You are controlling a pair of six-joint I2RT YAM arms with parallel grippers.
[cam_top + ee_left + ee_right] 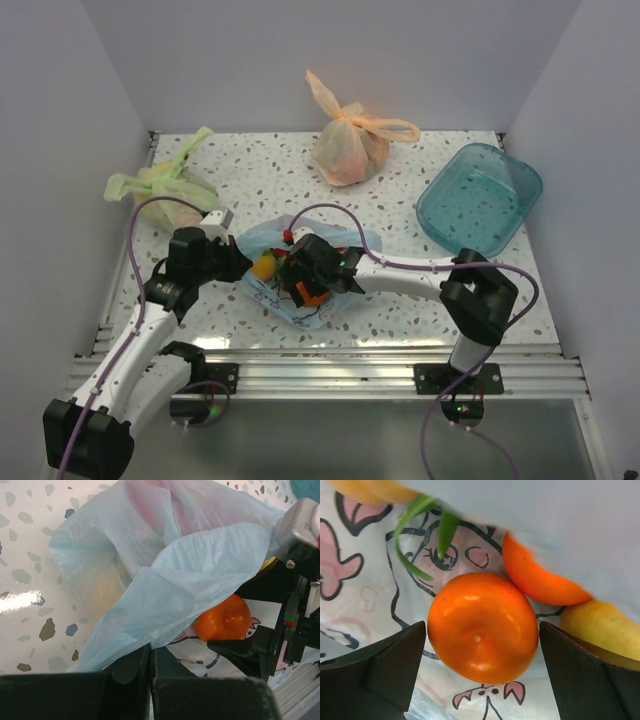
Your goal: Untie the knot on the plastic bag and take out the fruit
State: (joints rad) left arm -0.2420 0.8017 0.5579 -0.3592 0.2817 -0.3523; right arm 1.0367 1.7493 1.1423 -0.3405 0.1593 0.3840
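Observation:
The light blue plastic bag (262, 237) lies open at the table's front centre, and no knot shows on it. My left gripper (240, 262) is shut on the bag's upper film (190, 570) and holds the mouth up; in the left wrist view its jaws (150, 655) pinch the film's edge. My right gripper (305, 290) is inside the bag and open, with one finger (385, 670) on each side of a round orange fruit (482, 627), close to it. A second orange fruit (535, 577), a yellow fruit (600, 627) and green leaves (445, 530) lie beside it. The orange fruit also shows in the left wrist view (225, 620).
A knotted green bag (160, 183) lies at the back left. A knotted orange bag (350, 145) stands at the back centre. A teal plastic bin (480, 200) sits at the right. White walls close in three sides.

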